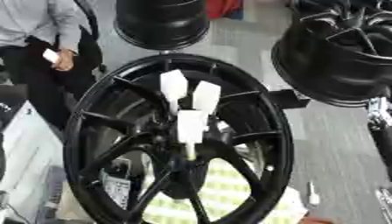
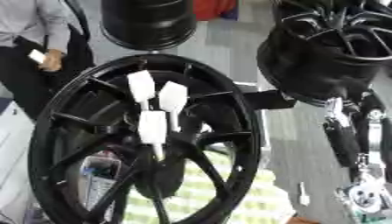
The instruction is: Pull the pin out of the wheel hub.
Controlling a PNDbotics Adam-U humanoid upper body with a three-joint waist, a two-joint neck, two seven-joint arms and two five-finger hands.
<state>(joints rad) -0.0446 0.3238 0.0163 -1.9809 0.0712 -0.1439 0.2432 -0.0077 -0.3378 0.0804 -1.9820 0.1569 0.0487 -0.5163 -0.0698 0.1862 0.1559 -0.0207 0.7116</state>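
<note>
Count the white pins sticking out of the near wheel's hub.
3. Upper-left pin, upper-right pin beside it, and lower pin just below them, all standing out of the hub of the near wheel. More may be hidden behind them.

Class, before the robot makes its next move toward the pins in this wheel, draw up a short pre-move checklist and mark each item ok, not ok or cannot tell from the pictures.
1. Pins present: three white pins stand out of the hub of the black wheel. Ok.
2. Pins unobstructed from the front: ok.
3. A hand on a pin: none touches them. Not ok.
4. Right arm in view at the right edge, apart from the wheel; its hand's state: cannot tell.
5. Left hand in view: not ok.
6. Wheel held steady: cannot tell.
</note>
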